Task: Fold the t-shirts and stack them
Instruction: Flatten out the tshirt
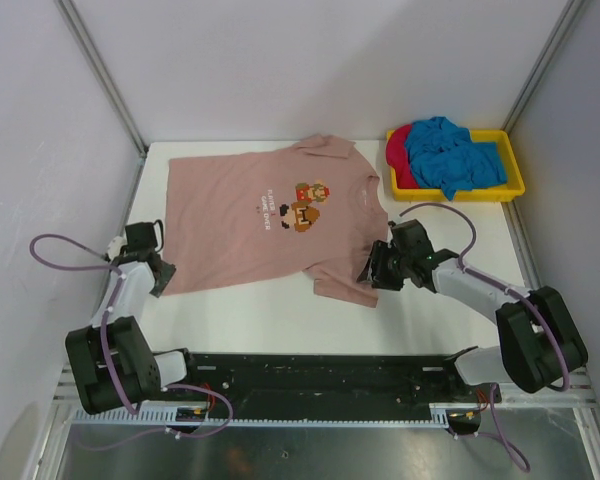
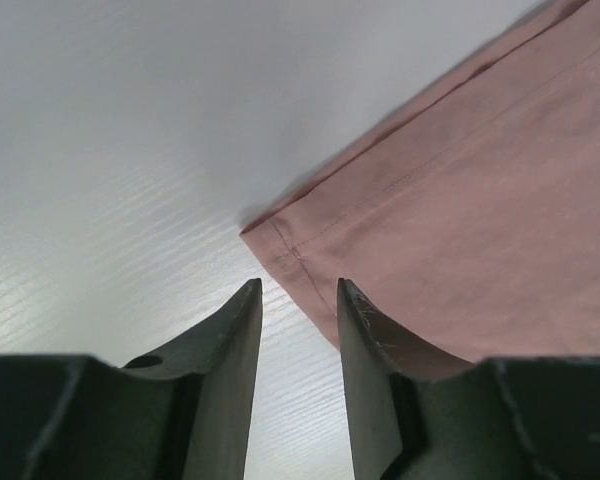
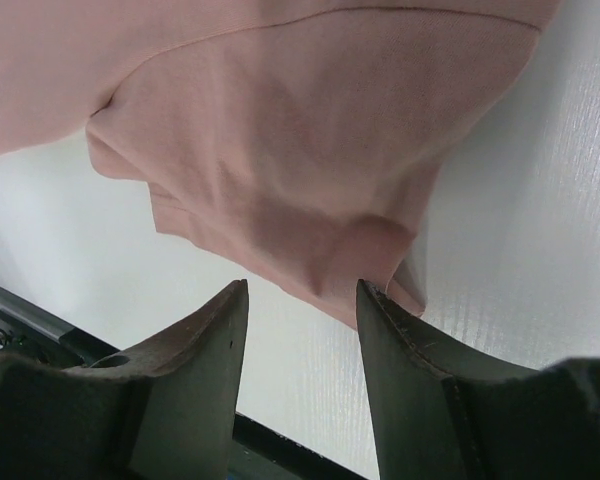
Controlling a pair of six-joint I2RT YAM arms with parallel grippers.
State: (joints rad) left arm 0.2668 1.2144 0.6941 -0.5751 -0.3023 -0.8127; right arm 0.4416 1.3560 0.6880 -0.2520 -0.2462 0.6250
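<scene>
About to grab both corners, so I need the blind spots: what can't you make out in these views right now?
Top view: the red shirt is mostly buried under the blue shirt in the yellow tray; garment count unclear.
Top view: lettering printed on the pink t-shirt is too small to read.
Left wrist: whether the left hand touches the hem corner; the angle hides it.
Right wrist: frame edges cut off all but one sleeve.

Overhead view, wrists far apart, shirt [image 1: 260,215] seemingly shared
</scene>
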